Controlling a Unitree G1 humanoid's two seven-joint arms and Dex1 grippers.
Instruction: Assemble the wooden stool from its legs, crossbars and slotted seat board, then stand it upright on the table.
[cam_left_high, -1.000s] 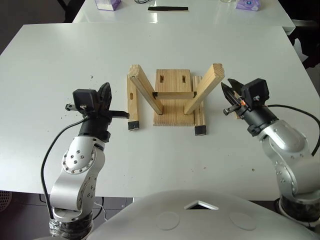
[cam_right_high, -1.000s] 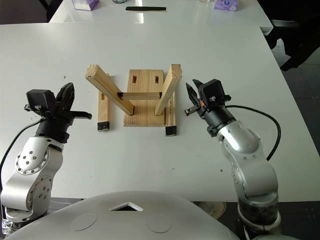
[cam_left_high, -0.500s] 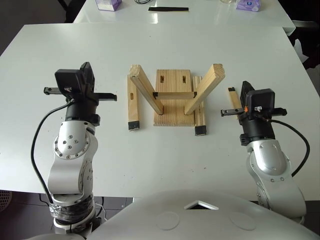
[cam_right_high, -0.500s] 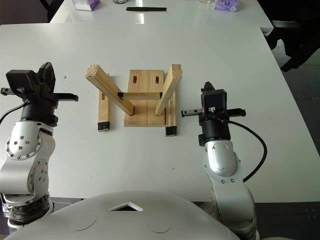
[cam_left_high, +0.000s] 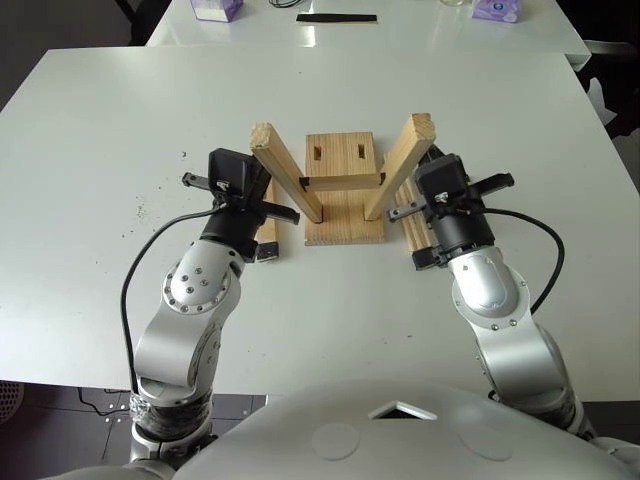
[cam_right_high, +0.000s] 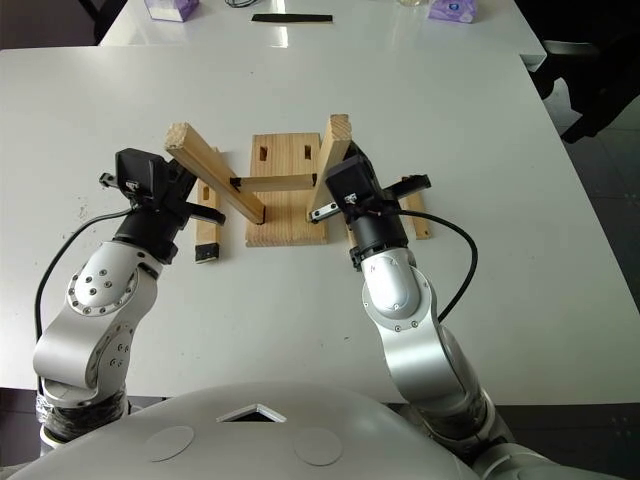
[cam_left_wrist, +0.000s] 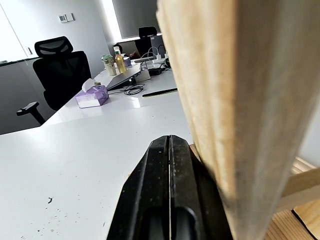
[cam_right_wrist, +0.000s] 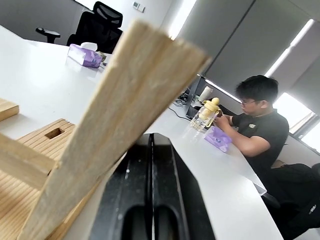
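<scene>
- Two tools, both closed, gripping nothing.
- The left tool (cam_left_wrist: 170, 142) sits just beside the left tilted leg (cam_left_high: 285, 178); the right tool (cam_right_wrist: 151, 140) sits just beside the right tilted leg (cam_left_high: 402, 165).
- A loose leg (cam_right_high: 207, 232) lies flat left of the board.
- The crossbar (cam_left_high: 343, 182) joins both tilted legs above the slotted seat board (cam_left_high: 345, 225), which lies flat mid-tabletop (cam_left_high: 120, 120).

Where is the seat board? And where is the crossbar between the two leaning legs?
seat board (cam_left_high: 345, 222): left eye view, on the bare near part of its top face.
crossbar (cam_left_high: 343, 181): left eye view, on the middle of its length.
</scene>
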